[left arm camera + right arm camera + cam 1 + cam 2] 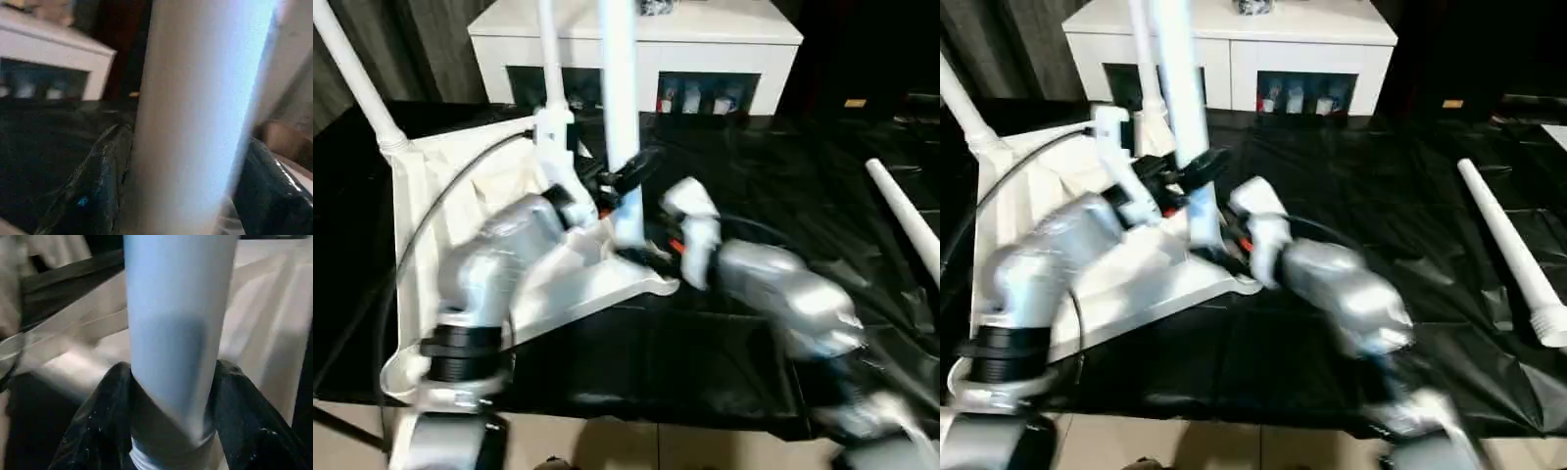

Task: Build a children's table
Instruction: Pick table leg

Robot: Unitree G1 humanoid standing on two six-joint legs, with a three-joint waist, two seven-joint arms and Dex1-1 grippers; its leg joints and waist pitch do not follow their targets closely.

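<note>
Silver forearms of ours filled the near foreground, both reaching in to the table leg (pixel 619 108) that stood upright at the near corner of the white tabletop (pixel 421 196). That top lay underside up on the black-covered worktop (pixel 783 176), tilted a little, its ribs facing us, so the corner sockets were open to receive legs.

Our right claw (pixel 171 396) held the leg low, just above the socket, a black finger (pixel 98 421) pressed on each side of the tube. We judged that grip was there to steady the foot while it seated. Our left claw (pixel 181 186) straddled the same leg higher up. Its fingers (pixel 88 186) sat against the tube on both sides, but we could not tell whether they were clamping or letting go.

Two more legs already stood in their sockets: one at the far left corner (pixel 357 78), leaning outward, and one behind our left wrist (pixel 548 59). A fourth leg (pixel 1508 245) lay loose on the worktop, well apart to our right. Beyond the worktop stood a white cabinet (pixel 636 39) with glass doors.
</note>
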